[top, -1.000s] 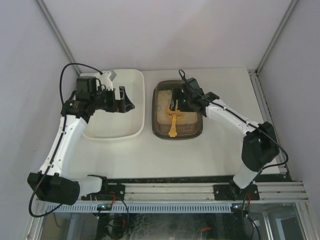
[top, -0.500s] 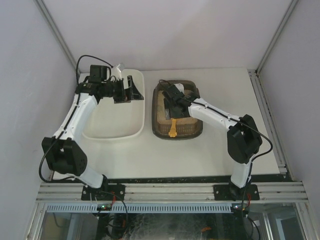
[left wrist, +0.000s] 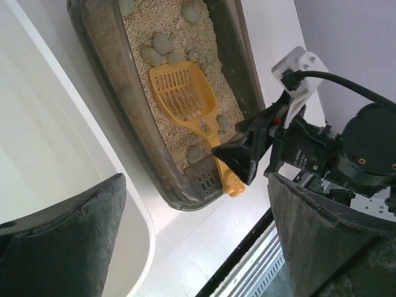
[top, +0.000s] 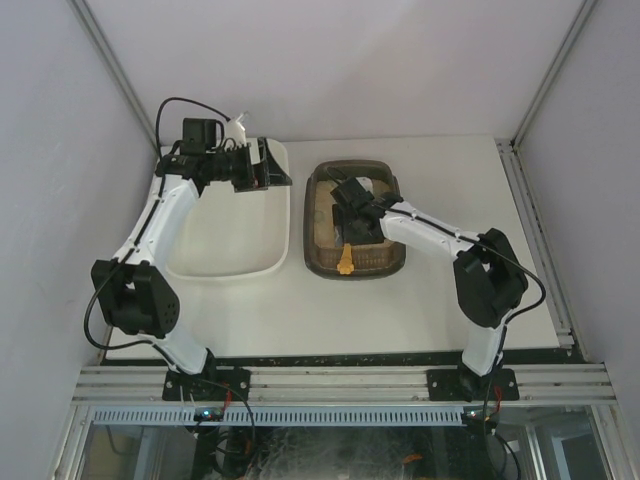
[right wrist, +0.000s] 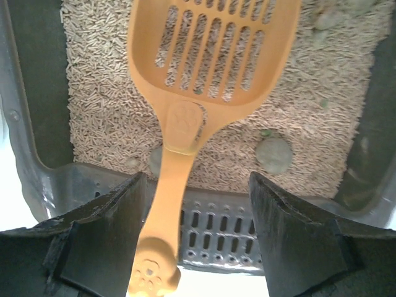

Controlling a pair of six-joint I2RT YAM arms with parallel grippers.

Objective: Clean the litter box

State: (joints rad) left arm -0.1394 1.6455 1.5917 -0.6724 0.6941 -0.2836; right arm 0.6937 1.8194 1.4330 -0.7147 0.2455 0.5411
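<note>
- The litter box (top: 311,240) sits on the bench (top: 440,300), just right of the white tub (top: 200,265).
- The orange scoop (right wrist: 185,117) lies in it with its long axis running near to far, the handle end over the near rim.
- The right hand (right wrist: 195,207) is released, its fingers (right wrist: 105,223) either side of the handle and not closed on it. It is much the nearer hand.
- The left hand (top: 262,166) hangs released and empty over the tub's far end.

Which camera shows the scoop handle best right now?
Right wrist: the scoop handle runs full length, close up, over the litter box rim. Left wrist shows it partly hidden; top shows only its end.
</note>
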